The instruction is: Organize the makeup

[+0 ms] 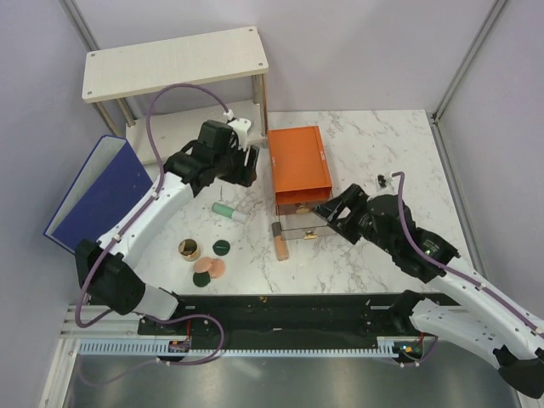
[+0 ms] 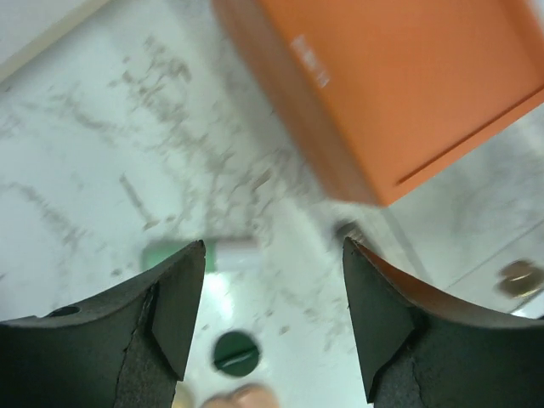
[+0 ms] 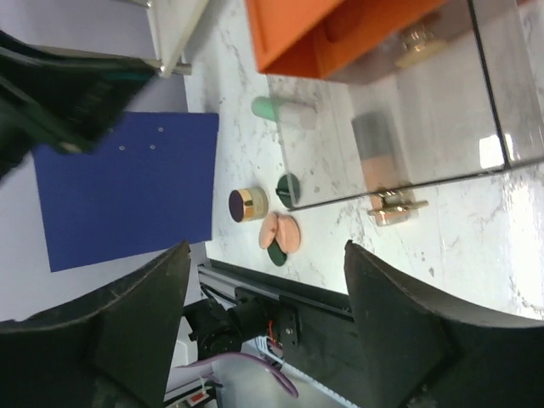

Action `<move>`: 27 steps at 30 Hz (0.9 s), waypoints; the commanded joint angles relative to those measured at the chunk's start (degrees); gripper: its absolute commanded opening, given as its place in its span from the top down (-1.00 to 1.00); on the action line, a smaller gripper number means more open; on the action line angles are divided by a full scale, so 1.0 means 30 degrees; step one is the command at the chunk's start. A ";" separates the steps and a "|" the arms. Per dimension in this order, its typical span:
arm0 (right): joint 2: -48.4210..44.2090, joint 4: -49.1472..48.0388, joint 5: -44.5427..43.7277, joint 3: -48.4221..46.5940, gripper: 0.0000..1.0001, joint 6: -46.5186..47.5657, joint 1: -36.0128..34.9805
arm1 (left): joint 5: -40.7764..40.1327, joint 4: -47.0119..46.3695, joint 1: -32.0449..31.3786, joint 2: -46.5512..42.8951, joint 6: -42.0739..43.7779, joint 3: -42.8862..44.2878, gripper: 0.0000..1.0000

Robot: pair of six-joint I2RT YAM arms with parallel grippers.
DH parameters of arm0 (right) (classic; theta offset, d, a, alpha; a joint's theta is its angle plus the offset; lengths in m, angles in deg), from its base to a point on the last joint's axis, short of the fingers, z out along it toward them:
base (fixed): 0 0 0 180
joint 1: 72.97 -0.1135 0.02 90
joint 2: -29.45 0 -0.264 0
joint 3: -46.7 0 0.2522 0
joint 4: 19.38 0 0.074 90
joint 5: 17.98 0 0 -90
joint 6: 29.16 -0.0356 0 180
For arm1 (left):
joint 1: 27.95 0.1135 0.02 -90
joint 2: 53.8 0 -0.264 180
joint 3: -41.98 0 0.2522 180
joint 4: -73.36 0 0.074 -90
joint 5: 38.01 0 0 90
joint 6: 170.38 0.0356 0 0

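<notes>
"Top external first: how does the makeup look to us?"

"We see it scattered on the white marble-look table (image 1: 374, 153), left of centre and towards the near edge. A mint-green tube with a white cap (image 1: 229, 212) lies alone. Nearer sit a gold-rimmed round jar (image 1: 189, 249), two dark green round compacts (image 1: 221, 247) and two peach discs by the nearer compact. A peach tube with a dark cap (image 1: 280, 242) lies at the left end of the clear pulled-out drawer (image 1: 299, 223); we cannot tell whether it is inside."

"And the jaws?"

"Both pairs stand wide apart with nothing in them. The left gripper (image 2: 272, 246) hangs above the table just left of the orange drawer box (image 1: 299, 166), farther back than the mint-green tube. The right gripper (image 3: 268, 246) is just right of the drawer, facing its small gold knob (image 3: 391, 206); whether it touches anything we cannot tell."

"What else do we have around?"

"A big blue binder (image 1: 98, 191) lies at the far left, and a pale wooden shelf (image 1: 174, 64) stands at the far edge."
</notes>
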 commanded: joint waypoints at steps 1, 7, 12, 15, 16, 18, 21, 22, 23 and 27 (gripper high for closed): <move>0.0755 0.2031 -0.2019 -0.3277 -0.72 0.3965 -0.0073 | -0.4106 0.0189 -0.0017 -0.1819 0.6545 -0.3987 -0.47; 0.1868 0.2561 -0.3046 -0.4951 -0.93 0.5785 -0.0044 | -0.3677 -0.3672 -0.0017 -0.5043 1.0800 -0.9498 -0.49; 0.2688 0.2532 -0.3075 -0.5420 -0.96 0.6020 -0.0014 | -0.2651 -0.4179 -0.0017 -0.4229 1.2005 -1.0360 -0.50; 0.2954 0.2415 -0.3105 -0.5479 -0.96 0.6020 0.0073 | -0.1745 -0.4179 -0.0017 -0.2647 1.2299 -0.9657 -0.49; 0.2983 0.2386 -0.3105 -0.5537 -0.96 0.6049 0.0103 | -0.1537 -0.4179 -0.0017 -0.1831 1.2388 -0.9452 -0.48; 0.3071 0.2385 -0.3192 -0.5596 -0.96 0.6020 0.0248 | -0.1389 -0.4121 -0.0017 -0.1036 1.2679 -0.8866 -0.47; 0.2867 0.2386 -0.3514 -0.5888 -0.96 0.6049 0.0424 | -0.1388 -0.3595 -0.0017 0.0634 1.3033 -0.8105 -0.47; 0.2721 0.2415 -0.3776 -0.5947 -0.96 0.6050 0.0483 | -0.1388 -0.3477 0.0012 0.1276 1.3034 -0.7987 -0.46; 0.2604 0.2415 -0.3953 -0.6035 -0.96 0.6079 0.0658 | -0.1446 -0.3389 0.0012 0.1573 1.3092 -0.7898 -0.44; 0.2485 0.2415 -0.4335 -0.6590 -0.96 0.6664 0.0981 | -0.1711 -0.3475 0.0041 0.2248 1.3004 -0.7985 -0.43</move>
